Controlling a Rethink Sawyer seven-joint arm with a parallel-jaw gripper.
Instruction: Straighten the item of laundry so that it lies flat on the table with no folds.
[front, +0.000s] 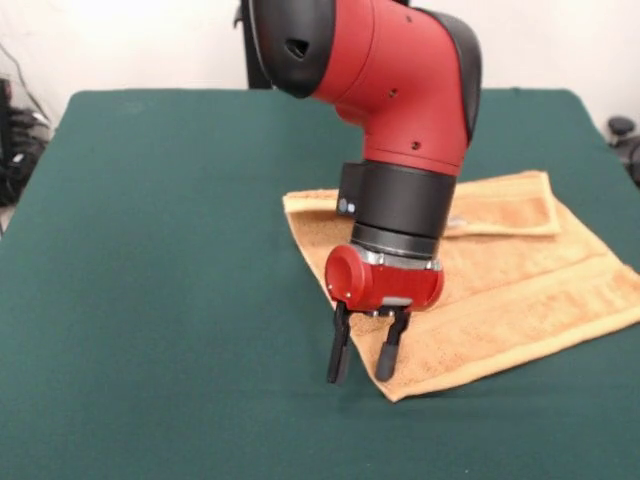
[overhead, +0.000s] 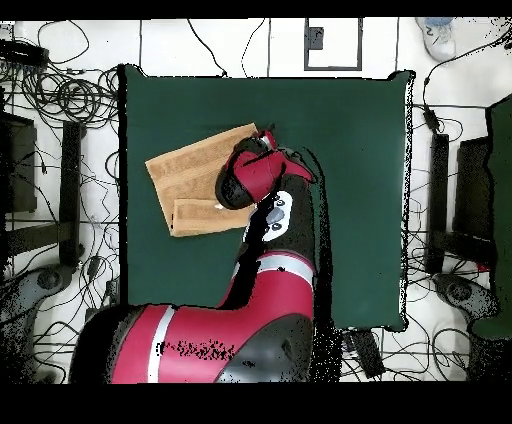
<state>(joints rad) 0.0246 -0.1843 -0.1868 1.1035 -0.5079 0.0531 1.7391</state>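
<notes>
- One towel (front: 500, 290) only, tan-orange, lying right of centre in the front view on the green desk (front: 150, 250); in the overhead view (overhead: 200, 175) sitting upper left of centre, partly under the arm.
- Not yet flat: folded flap (front: 505, 205) doubled over along the upper edge in the front view.
- Gripper (front: 365, 355) hanging just left of the towel's lower corner in the front view, fingers pointing down, spread fully open, holding nothing.
- In the front view, right finger over the towel's edge, left finger over bare desk; contact with the cloth not clear.
- Towel's bulk spreading to the right and upward from the gripper; long axis running from upper left to lower right of the frame.
- Judged next: grip that near corner or edge, then draw it away from the folded side.
</notes>
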